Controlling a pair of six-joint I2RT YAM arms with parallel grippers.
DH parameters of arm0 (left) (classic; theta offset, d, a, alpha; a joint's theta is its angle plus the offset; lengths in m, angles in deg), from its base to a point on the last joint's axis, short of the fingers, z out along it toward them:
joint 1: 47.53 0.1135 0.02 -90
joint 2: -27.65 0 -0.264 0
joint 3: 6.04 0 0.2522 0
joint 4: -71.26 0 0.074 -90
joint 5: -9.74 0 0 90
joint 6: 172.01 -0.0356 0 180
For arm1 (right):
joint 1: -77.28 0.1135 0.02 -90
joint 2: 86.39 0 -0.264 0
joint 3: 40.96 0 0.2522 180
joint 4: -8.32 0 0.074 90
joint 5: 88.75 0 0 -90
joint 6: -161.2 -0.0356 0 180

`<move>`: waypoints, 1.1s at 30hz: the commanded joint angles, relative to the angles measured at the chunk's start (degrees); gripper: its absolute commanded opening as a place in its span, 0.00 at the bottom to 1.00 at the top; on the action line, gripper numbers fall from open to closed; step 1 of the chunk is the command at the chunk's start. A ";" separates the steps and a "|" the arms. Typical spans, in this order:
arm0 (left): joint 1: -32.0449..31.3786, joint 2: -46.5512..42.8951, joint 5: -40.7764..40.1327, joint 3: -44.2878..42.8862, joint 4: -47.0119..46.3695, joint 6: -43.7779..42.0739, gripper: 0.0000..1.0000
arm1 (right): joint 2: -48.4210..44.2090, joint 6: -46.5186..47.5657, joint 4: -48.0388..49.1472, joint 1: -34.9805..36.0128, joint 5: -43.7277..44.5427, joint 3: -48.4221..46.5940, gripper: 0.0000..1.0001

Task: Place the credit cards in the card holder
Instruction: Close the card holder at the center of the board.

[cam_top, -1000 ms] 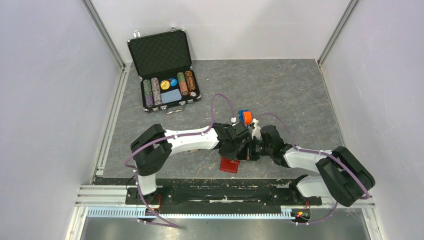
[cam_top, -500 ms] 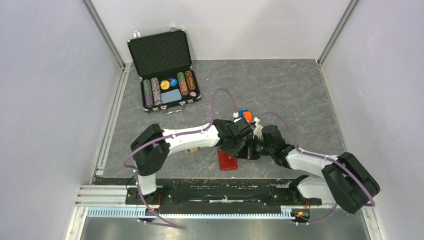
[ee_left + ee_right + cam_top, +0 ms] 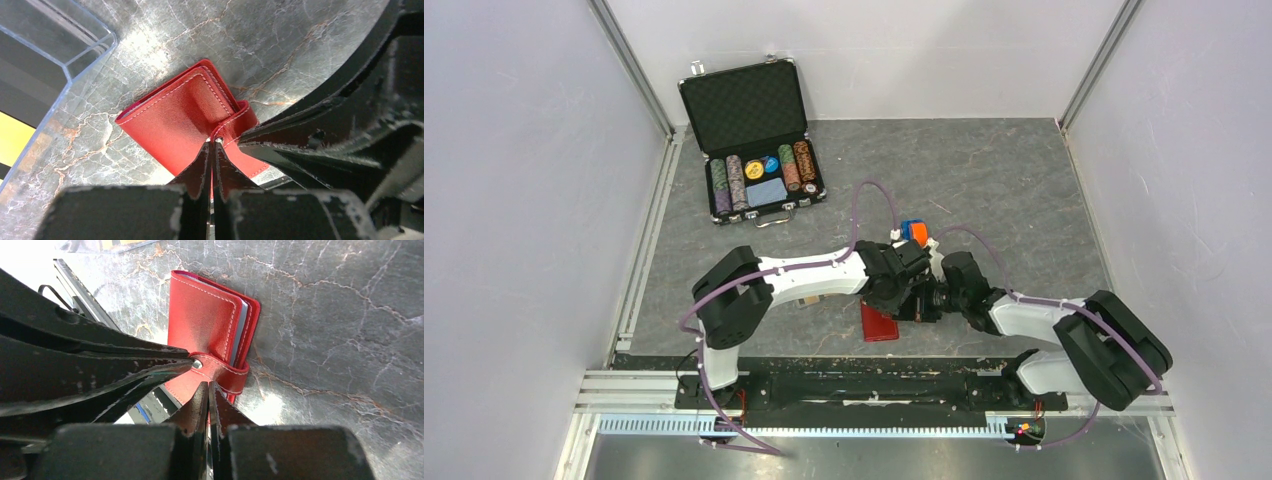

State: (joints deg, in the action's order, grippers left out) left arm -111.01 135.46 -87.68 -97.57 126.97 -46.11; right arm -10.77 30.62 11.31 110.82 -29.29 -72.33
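Clear acrylic card holder on the grey marbled worktop, near the left side of the red snap-tab wallet, with a strip of bare stone between the two. In the top view, mostly hidden under the left forearm, only a small part peeping out. Yellow-gold face visible through the holder's wall from the left wrist, cropped too hard to call a credit card for certain. Pale card edges tucked inside the wallet, seen from the right wrist only.

Left jaws pressed fully together, fingertips nipping the end of the wallet's strap right at the snap stud. Right jaws likewise closed tight, fingertips against the strap's looped edge, any grip on the leather impossible to confirm. Both pairs nose to nose over the strap, left from the holder's side, right from the opposite side.

Wallet close to the worktop's near edge, just ahead of the black base rail. Wide run of worktop beyond and to the right, up to the white walls. Open black chip briefcase well apart at the far left corner, with rows of poker chips and a pale blue card inside, shown by the top view alone.
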 commanded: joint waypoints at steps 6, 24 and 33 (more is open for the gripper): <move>-0.21 1.08 -0.97 2.01 -0.29 -1.20 0.03 | 1.77 -1.59 5.83 0.73 0.13 -2.68 0.00; 0.10 -8.46 -2.83 4.41 -2.62 0.30 0.55 | 6.53 -1.17 5.75 2.43 1.48 -3.81 0.00; 6.13 -15.72 7.13 18.21 -15.57 6.37 0.52 | 5.72 -2.71 8.21 2.40 0.05 -4.61 0.00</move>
State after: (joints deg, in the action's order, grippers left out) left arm -108.02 122.22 -85.54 -85.20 119.54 -44.40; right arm -4.89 28.13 16.86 113.01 -29.27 -74.66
